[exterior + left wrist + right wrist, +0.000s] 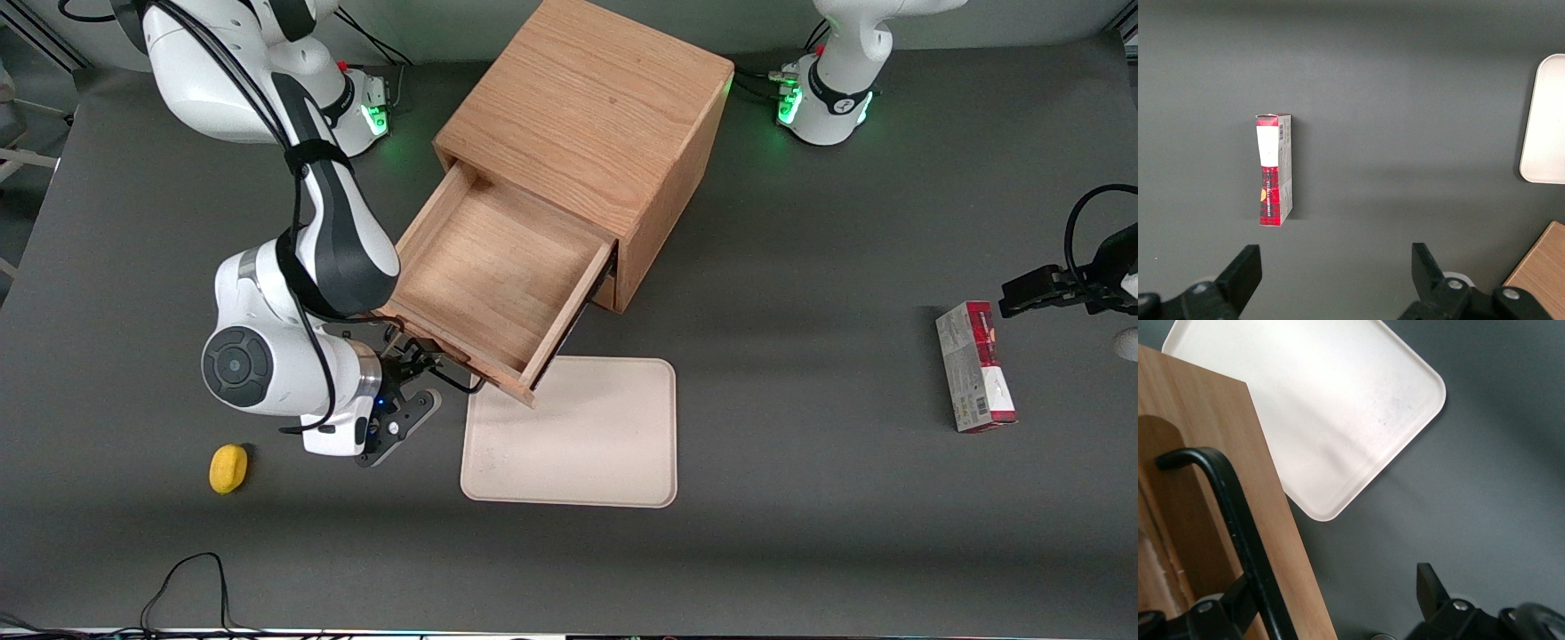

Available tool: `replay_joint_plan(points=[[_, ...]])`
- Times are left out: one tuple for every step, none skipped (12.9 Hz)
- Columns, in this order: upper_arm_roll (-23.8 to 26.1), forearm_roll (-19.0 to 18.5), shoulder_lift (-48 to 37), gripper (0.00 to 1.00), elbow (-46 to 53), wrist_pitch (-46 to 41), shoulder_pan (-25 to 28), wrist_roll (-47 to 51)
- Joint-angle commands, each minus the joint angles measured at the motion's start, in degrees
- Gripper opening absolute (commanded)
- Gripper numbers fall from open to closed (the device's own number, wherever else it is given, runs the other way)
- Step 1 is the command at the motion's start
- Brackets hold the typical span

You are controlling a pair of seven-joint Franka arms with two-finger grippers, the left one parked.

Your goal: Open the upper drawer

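From the front I see the upper drawer (493, 280) pulled well out of the oak cabinet (596, 116) mid-table, nothing in it, its front corner overhanging the beige tray (587, 444), with my gripper (418, 360) at the drawer front. A yellow object (228, 468) lies toward the working arm's end, a red carton (975, 366) toward the parked arm's. My wrist view shows the fingers (1431, 587) spread wide, the black handle (1238, 527) between them, ungripped.

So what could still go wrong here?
The drawer is pulled far out, its front corner overhanging the tray; more pulling might drop it from the cabinet onto the tray. The gripper is open around the handle, one finger between bar and wood, so a careless retreat could snag it.
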Motion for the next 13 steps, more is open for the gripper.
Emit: replay_joint_plan(points=[[0.30, -0.71, 1.43, 1.00, 3.33, -0.67, -0.83, -1.36], [0.21, -0.79, 1.52, 1.00, 3.33, -0.50, -0.92, -1.45], [0.30, -0.71, 1.78, 1.00, 3.33, -0.32, -1.09, -1.45], [0.30, -0.79, 2.05, 1.00, 3.42, -0.06, -1.27, -1.54], [0.30, -0.79, 2.14, 1.00, 3.51, 0.46, -1.27, -1.45], [0.21, -0.79, 2.40, 1.00, 3.68, 0.64, -1.44, -1.45], [0.21, -0.79, 2.49, 1.00, 3.68, 0.82, -1.97, -1.45], [0.21, -0.79, 2.49, 1.00, 3.68, 1.08, -2.32, -1.54], [0.21, -0.79, 2.49, 1.00, 3.68, 1.26, -2.67, -2.24], [0.21, -0.79, 2.58, 1.00, 3.68, 1.43, -2.76, -2.94], [0.21, -0.79, 2.58, 1.00, 3.68, 1.87, -2.85, -3.12], [0.21, -0.79, 2.84, 1.00, 3.68, 2.05, -3.29, -3.03], [0.30, -0.79, 2.84, 1.00, 3.68, 2.05, -3.47, -3.03]])
